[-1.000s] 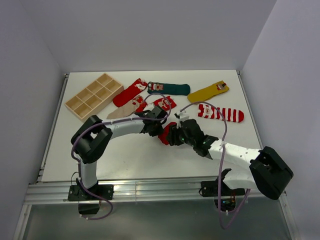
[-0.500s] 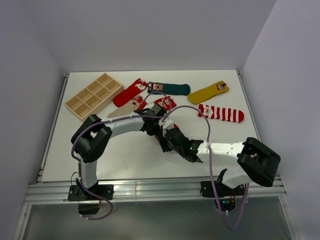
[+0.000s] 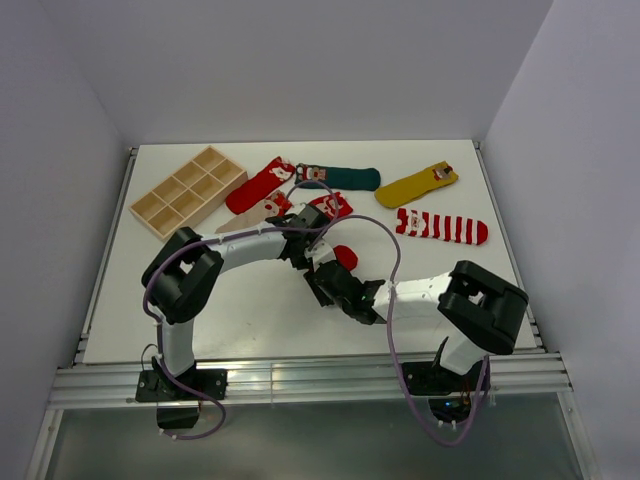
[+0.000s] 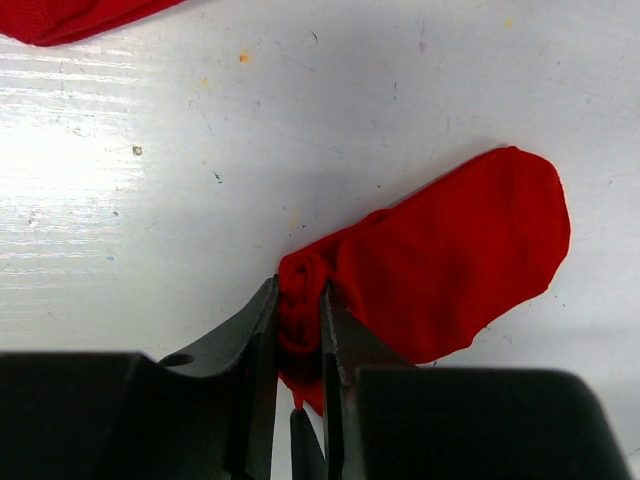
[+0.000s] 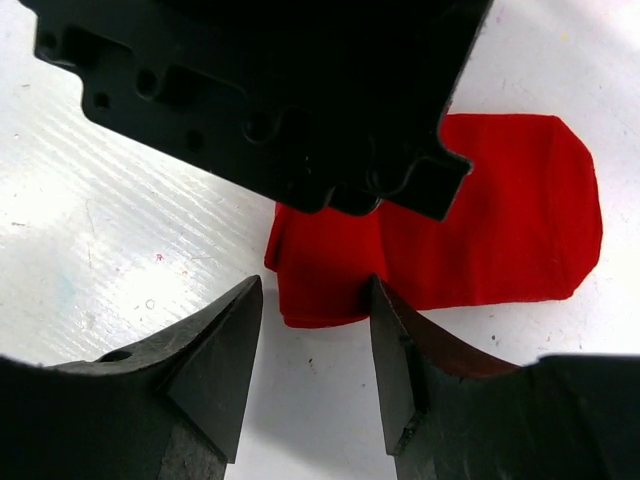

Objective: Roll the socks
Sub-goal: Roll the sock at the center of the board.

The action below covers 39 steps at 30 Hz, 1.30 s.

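The left gripper (image 4: 300, 335) is pinching the rolled end of the red sock (image 4: 450, 250), its jaws nearly together; the rest of that sock is lying flat on the white worktop (image 4: 150, 180); the right gripper (image 5: 315, 298) is hovering with jaws apart over the sock's near edge, gripping nothing; farther back the striped sock (image 3: 442, 227), mustard sock (image 3: 417, 185) and dark green sock (image 3: 340, 178) are lying apart; the wooden tray (image 3: 150, 221) is sitting at the far left.

Soft, even light fills the top view, with only faint shadows on the white table (image 3: 250, 320). Both wrist views show streaky glare on the tabletop at left. The near fingers (image 4: 250, 350) are dark and slightly blurred. The red sock (image 4: 460, 250) is sharp, with a soft shadow above it.
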Motion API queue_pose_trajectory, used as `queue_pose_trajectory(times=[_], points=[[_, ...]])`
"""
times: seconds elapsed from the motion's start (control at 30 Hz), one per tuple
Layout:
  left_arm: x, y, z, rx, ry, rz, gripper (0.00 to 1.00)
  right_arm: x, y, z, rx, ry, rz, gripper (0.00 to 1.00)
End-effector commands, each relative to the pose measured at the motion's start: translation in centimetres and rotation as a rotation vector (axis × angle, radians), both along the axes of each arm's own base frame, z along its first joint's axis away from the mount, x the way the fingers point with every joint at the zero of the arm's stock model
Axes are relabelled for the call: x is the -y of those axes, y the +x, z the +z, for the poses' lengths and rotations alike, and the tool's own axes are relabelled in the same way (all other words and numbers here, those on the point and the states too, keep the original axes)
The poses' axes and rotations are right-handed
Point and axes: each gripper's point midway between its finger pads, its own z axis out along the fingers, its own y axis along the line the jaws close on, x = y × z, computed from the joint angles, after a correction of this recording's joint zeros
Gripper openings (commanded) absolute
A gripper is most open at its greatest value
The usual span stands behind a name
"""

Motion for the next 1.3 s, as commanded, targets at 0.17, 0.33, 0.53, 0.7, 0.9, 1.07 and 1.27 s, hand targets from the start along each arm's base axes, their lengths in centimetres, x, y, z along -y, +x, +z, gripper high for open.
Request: queue_pose_trajectory(times=[0.17, 0.33, 0.53, 0.7, 0.9, 1.07, 1.27], points=[[-0.8, -0.9, -1.4, -0.040, 0.064, -0.052, 0.00, -0.6, 0.0, -1.4, -0.034, -0.012, -0.018, 0.47], [-0.5, -1.3, -1.7, -0.049, 0.038, -0.058, 0.02, -0.6, 0.0, -2.2, -0.050, -0.029, -0.027, 0.26], [-1.5, -0.8, -0.3, 0.010, 0.009, 0.000, 0.28, -1.0, -0.7, -1.7, -0.142, 0.070, 0.014, 0.00], [-2.8, 0.7, 2.4, 0.093, -0.049, 0.093, 0.61, -1.4, -1.0, -0.5, -0.271, 0.208, 0.046, 0.00], [-4.6, 0.8, 4.4, 0.168, -0.142, 0.202, 0.84, -2.1, -1.9, 0.7, -0.448, 0.358, 0.112, 0.00], [-5.9, 0.3, 6.4, 0.228, -0.254, 0.293, 0.87, -2.6, -2.2, 1.7, -0.595, 0.492, 0.151, 0.00], [-5.7, -1.4, 5.9, 0.219, -0.372, 0.296, 0.88, -2.1, -1.2, 1.7, -0.733, 0.609, 0.116, 0.00]])
